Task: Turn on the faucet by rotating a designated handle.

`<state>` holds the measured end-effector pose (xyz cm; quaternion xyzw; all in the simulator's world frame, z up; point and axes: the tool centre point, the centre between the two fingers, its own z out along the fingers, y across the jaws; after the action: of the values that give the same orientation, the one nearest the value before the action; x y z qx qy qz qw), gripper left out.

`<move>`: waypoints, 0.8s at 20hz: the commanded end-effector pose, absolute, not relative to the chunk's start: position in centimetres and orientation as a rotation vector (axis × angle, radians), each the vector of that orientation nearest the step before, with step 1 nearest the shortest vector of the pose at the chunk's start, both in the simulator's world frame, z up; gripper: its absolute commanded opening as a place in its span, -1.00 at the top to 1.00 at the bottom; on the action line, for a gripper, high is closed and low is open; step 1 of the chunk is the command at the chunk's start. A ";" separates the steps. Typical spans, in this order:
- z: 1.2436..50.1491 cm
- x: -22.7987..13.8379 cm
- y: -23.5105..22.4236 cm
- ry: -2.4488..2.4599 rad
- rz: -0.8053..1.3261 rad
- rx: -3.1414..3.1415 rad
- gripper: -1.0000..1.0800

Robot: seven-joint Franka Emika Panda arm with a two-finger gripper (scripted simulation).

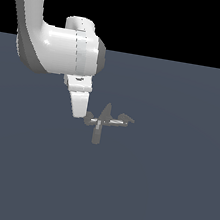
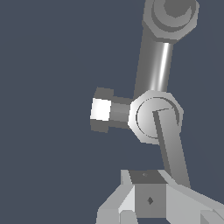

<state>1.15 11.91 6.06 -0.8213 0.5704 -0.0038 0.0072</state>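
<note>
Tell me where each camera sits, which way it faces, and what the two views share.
Exterior view: off the arm, above the floor, looking slightly down at the faucet; the white arm and gripper show, the fingertip at the handle on the exterior view's left.
Wrist view: on the wrist, looking along the gripper down onto the faucet from close; the fingers show at the bottom edge, no handle between them.
Shared: faucet, handle, gripper and floor.

Fingers (image 1: pixel 81 108) are near the handle (image 1: pixel 89 121) — faucet's (image 1: pixel 105 120) exterior-view left.
</note>
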 end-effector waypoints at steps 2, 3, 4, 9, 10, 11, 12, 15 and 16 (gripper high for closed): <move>6.1 -0.4 11.0 1.798 -0.002 -2.575 1.00; 6.1 -0.7 10.9 1.798 -0.002 -2.575 1.00; 6.1 -1.1 10.8 1.798 -0.001 -2.576 1.00; 5.9 -1.5 11.0 1.779 0.001 -2.582 1.00; 6.0 -1.7 10.6 1.781 0.001 -2.581 1.00; 6.0 -1.9 10.1 1.784 0.001 -2.581 1.00; 6.0 -2.0 9.6 1.786 0.001 -2.580 1.00; 6.0 -2.5 8.1 1.792 0.000 -2.578 1.00; 6.0 -2.7 7.6 1.795 0.000 -2.578 1.00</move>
<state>-2.78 10.65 6.05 -0.8318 0.5550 0.0029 0.0055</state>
